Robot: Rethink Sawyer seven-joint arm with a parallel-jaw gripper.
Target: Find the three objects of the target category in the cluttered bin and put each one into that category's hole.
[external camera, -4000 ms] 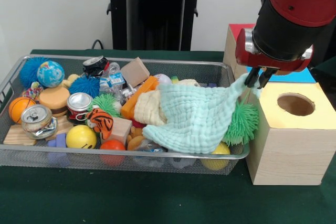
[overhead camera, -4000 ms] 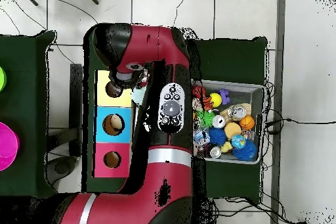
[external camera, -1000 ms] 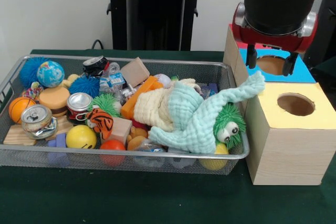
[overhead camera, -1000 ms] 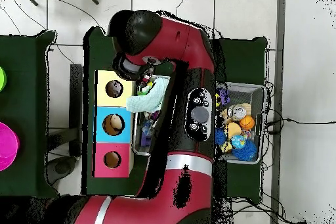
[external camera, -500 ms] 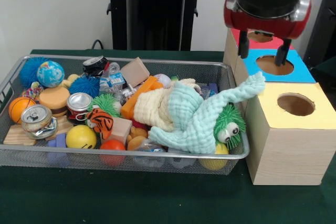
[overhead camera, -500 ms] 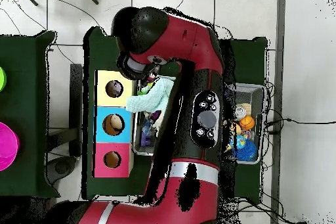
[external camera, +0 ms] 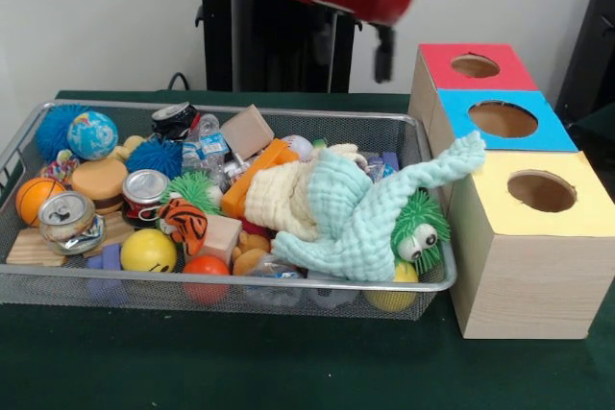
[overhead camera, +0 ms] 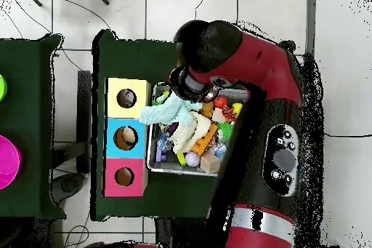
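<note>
Glossy red arm [overhead camera: 261, 63] — black joints, grey button panel, silver band — dark fingers [external camera: 382, 55].

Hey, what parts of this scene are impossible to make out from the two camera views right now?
- Hand: front view, blurred and cut off by the top edge; overhead, the arm covers it. Open or shut is unclear.
- Bin: overhead, the arm hides its right half.
- Holes in the boxes: their bottoms are out of sight in the front view.
- Toys under the cloth: covered in the front view.
</note>
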